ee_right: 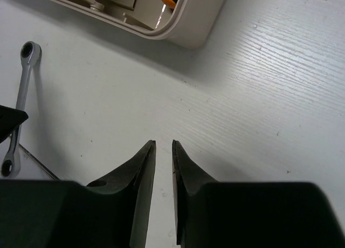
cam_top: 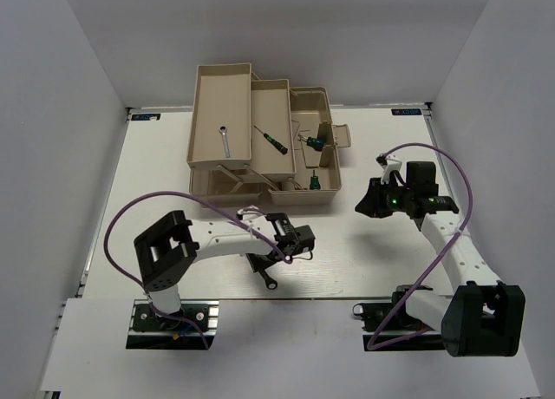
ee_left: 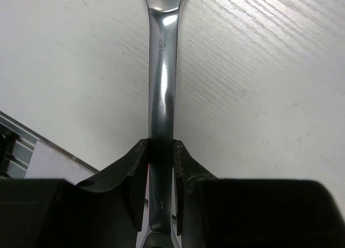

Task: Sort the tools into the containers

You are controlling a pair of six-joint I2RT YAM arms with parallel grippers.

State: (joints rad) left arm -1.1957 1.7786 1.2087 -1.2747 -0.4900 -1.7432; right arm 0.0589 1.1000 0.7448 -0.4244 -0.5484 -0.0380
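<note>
My left gripper [cam_top: 263,263] [ee_left: 160,143] is shut on the shaft of the long silver wrench [cam_top: 270,281] [ee_left: 161,81], low over the table in front of the toolbox. The wrench also shows in the right wrist view [ee_right: 19,97]. My right gripper [cam_top: 361,208] [ee_right: 164,143] is empty, its jaws nearly together, right of the toolbox. The short wrench [cam_top: 224,141] lies in the left beige tray [cam_top: 204,113]. A thin screwdriver [cam_top: 273,139] lies in the middle tray [cam_top: 282,91]. Two green-handled screwdrivers [cam_top: 314,141] [cam_top: 314,182] sit in the toolbox compartments.
The fold-out toolbox [cam_top: 328,97] stands open at the back middle; its front corner shows in the right wrist view [ee_right: 199,27]. White walls close in the table on three sides. A metal rail [ee_left: 21,145] runs along the near edge.
</note>
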